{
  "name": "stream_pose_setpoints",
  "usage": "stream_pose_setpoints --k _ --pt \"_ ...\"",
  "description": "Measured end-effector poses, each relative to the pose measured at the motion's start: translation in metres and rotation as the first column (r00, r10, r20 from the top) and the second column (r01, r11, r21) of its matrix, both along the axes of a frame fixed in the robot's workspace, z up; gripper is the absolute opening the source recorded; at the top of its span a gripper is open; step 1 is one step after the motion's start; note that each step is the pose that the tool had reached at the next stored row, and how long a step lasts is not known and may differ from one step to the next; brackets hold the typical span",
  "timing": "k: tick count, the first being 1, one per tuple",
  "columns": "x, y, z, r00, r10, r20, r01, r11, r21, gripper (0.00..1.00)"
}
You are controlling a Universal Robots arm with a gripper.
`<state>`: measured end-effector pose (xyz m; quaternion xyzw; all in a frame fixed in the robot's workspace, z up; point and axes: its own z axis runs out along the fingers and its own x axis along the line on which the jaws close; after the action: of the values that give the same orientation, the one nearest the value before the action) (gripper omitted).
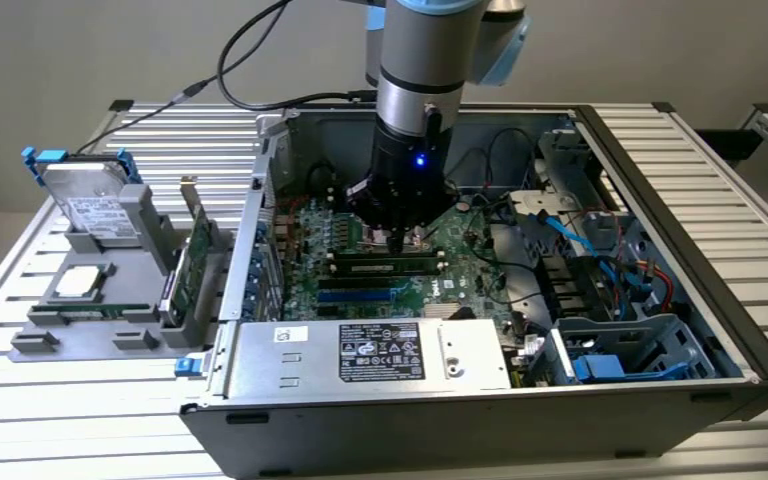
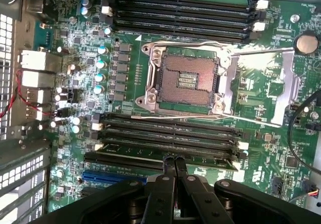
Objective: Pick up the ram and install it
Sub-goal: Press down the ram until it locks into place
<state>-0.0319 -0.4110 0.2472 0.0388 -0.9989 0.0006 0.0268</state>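
My black two-finger gripper point(image 2: 174, 159) has its fingers pressed together, tips on the top edge of the thin green ram stick point(image 2: 165, 151) sitting in a long black motherboard slot point(image 2: 150, 161) beside the open silver CPU socket point(image 2: 186, 79).

You're looking at robotics lab or test workshop, not home. Surface point(image 1: 77, 400) is ribbed aluminium extrusion. Opened desktop PC case point(image 1: 704, 300) lies on its side, motherboard point(image 2: 261, 98) bared. Grey parts fixture point(image 1: 51, 320) beside it racks hard drive point(image 1: 88, 200) and loose components. Plain grey wall point(image 1: 64, 50) behind, cables trailing.
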Motion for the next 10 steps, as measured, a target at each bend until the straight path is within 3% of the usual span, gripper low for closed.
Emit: stream_pose_setpoints --k 7,10 --pt "0.0 0.0 0.0 0.9963 -0.086 0.0005 0.086 0.9963 -0.0104 0.1" --pt "0.0 0.0001 0.0 0.9922 -0.125 0.0006 0.125 0.9921 -0.0111 0.1"
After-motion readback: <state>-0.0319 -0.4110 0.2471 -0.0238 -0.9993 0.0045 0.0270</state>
